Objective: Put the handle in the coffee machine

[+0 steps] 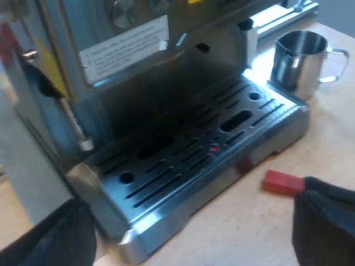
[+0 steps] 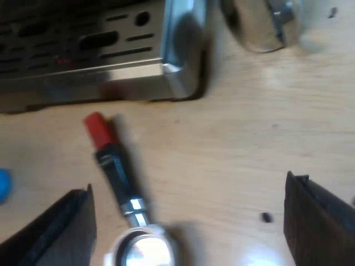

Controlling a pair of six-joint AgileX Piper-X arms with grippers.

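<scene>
The metal holder with a dark, red-ended handle (image 2: 117, 176) lies flat, red end toward the silver espresso machine (image 2: 100, 77); left gripper (image 1: 191, 202) and right gripper (image 2: 188, 191) are spread wide, empty.

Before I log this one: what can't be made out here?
Holder: right wrist view, basket cut off by the picture edge.
Left wrist view: past its red end, hidden behind a finger of the left gripper.
Blue thing, right wrist view: cut by the edge, unidentifiable.
Machine label, left wrist view: blurred, unreadable.
</scene>
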